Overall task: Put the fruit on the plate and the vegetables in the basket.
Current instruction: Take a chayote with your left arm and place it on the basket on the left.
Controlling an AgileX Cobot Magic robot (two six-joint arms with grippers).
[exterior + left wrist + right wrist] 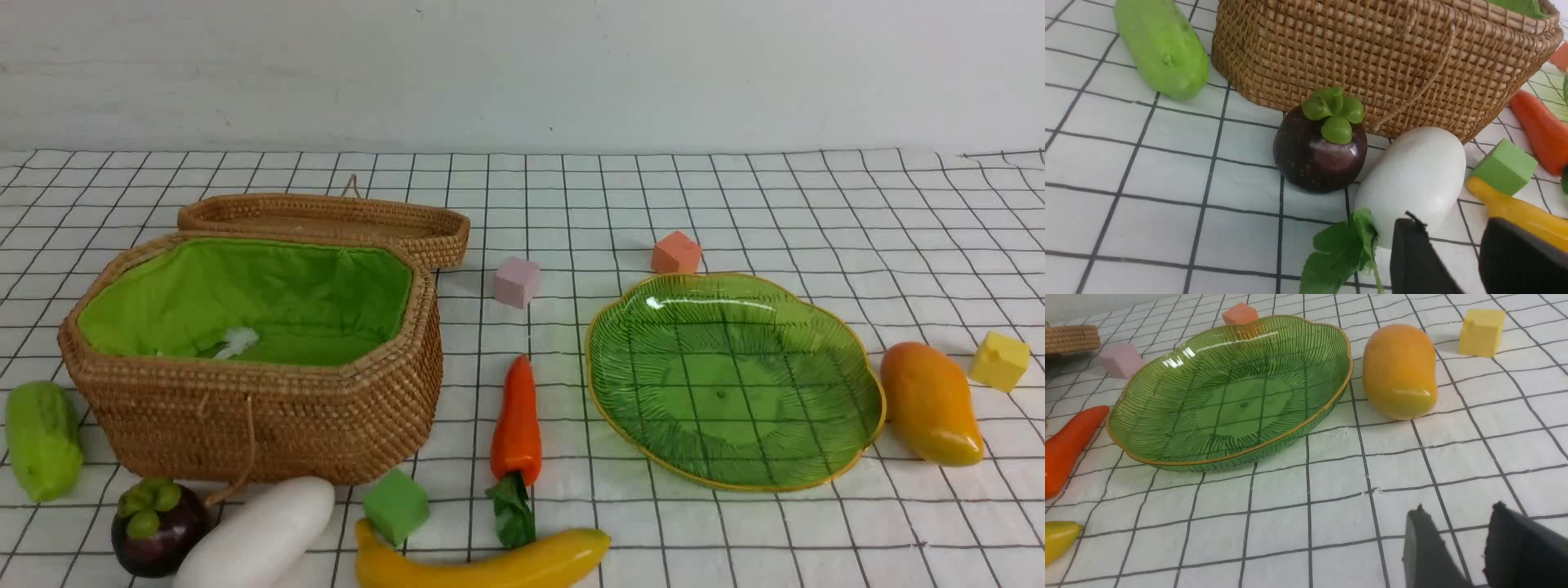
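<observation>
Standing open toward the left edge of the bench (735, 531), the basket (253, 425) is showing its green lining, with the lid (326, 216) lying behind it toward the far edge. No vegetables are lying inside it yet. The cucumber (42, 439) is lying at the left edge, just beside the basket wall. The mangosteen (157, 529) is sitting by the near-left corner in front of the basket, with the white vegetable (257, 535) lying just beside it at the near edge.

The banana (490, 563) is lying along the near edge around the middle, with a green cube (395, 506) just beside its end. The carrot (517, 420) is lying between basket and plate (735, 384), leaves pointing at the near edge.

The plate is sitting right of centre, holding nothing. The mango (931, 403) is lying just beside it toward the right edge, and a yellow cube (999, 360) is sitting near that edge. Pink cube (516, 282) and orange cube (676, 252) are sitting behind the plate.

The left jaws are hanging parted and empty near the white vegetable's leafy end. The right jaws are hanging parted and empty over bare bench, well apart from the mango.
</observation>
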